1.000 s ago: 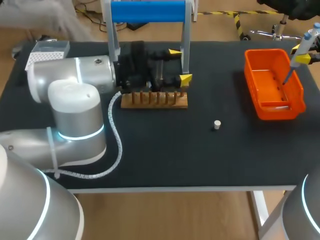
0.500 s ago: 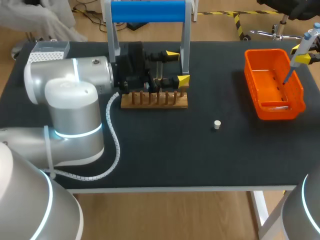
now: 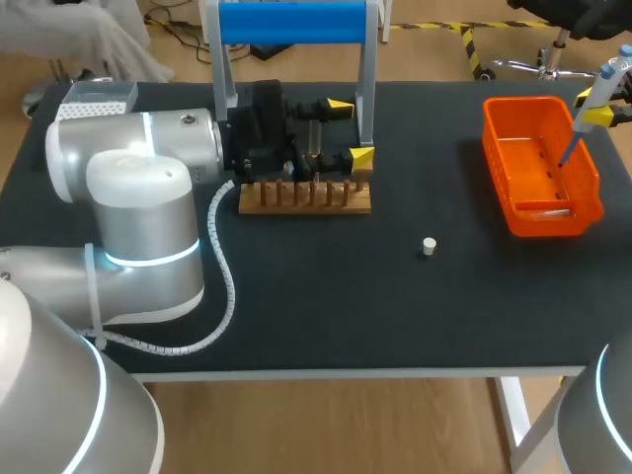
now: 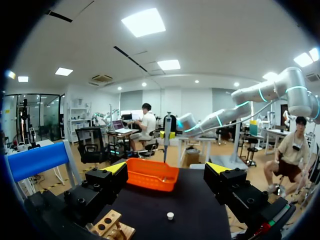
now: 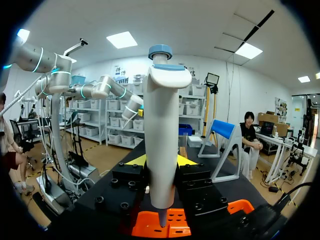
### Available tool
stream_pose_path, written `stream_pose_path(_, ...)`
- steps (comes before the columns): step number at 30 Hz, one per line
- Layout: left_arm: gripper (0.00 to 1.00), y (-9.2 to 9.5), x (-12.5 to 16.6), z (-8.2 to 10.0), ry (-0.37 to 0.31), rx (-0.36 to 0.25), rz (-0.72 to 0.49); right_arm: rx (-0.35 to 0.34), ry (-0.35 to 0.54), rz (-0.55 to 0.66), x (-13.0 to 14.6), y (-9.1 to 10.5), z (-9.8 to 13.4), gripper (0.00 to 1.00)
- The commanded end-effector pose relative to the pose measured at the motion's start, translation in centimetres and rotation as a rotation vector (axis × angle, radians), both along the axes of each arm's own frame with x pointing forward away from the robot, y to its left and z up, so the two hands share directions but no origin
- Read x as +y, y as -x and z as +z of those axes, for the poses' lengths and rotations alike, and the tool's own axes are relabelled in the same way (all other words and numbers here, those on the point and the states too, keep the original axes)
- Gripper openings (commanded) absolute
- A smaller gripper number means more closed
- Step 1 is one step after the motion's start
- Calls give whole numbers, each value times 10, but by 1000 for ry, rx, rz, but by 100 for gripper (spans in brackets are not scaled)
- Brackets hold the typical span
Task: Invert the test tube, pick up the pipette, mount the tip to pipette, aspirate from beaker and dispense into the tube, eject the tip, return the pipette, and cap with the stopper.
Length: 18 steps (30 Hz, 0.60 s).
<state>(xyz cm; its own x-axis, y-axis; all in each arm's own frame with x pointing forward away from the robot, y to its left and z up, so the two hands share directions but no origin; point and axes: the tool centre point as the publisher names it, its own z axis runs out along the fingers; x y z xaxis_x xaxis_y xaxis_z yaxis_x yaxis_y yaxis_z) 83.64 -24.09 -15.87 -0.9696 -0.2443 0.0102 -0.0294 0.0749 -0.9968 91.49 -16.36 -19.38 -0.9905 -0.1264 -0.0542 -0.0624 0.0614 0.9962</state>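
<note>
**Right gripper clamps the pipette over the bin; left gripper spread wide at the rack**

Right gripper [image 5: 161, 160]: both black fingers press the sides of the white plastic pipette with a blue cap [image 5: 161, 125]. One yellow tip shows on each side of its body, so the grip is closed on the pipette. The pipette stands upright, cap up. Its narrow lower end points down over the orange plastic bin [image 5: 172, 226].

Head view: the same pipette hangs at the table's far right corner, slightly tilted. Its thin end dips inside the bin's far half, and I cannot tell whether it touches the bin. A slim pale item lies at the bin's near end, too small to identify.

Left gripper [image 4: 166, 169]: fingers spread wide, yellow tips well apart. The left wrist view shows nothing held between them. It sits high above and behind the brown wooden peg rack [image 3: 306, 197], near the rack's right end. In the head view it is framed by the grey uprights of the stand with the blue cylindrical bar [image 3: 291, 22]. A pale upright shape shows between the fingers in the head view, and I cannot tell what it is. The silver left arm [image 3: 148, 197] lies across the table's left half.

The small white round stopper [image 3: 428, 246] stands alone on the black table [image 3: 395, 316]. It is between rack and bin, nearer the front, and well apart from both grippers.
</note>
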Motion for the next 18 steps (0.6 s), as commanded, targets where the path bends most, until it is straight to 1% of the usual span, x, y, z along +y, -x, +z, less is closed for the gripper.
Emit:
stream_pose_path(1, 100, 0, -1, -1, 0, -1, 3, 0, 4, 1, -1, 0, 1, 0)
stream_pose_path(5, 100, 0, -1, -1, 0, -1, 3, 0, 4, 1, -1, 0, 1, 0)
stream_pose_path(9, 100, 0, -1, -1, 0, -1, 3, -20, 5, 9, 17, 8, 10, 0)
stream_pose_path(12, 100, 0, -1, -1, 0, -1, 3, -29, 11, 22, 30, 14, 12, 0)
stream_pose_path(16, 100, 0, -1, -1, 0, -1, 3, -39, 26, -1, 45, 21, 13, 0)
stream_pose_path(18, 100, 0, -1, -1, 0, -1, 3, -32, 31, -8, 53, 24, 13, 0)
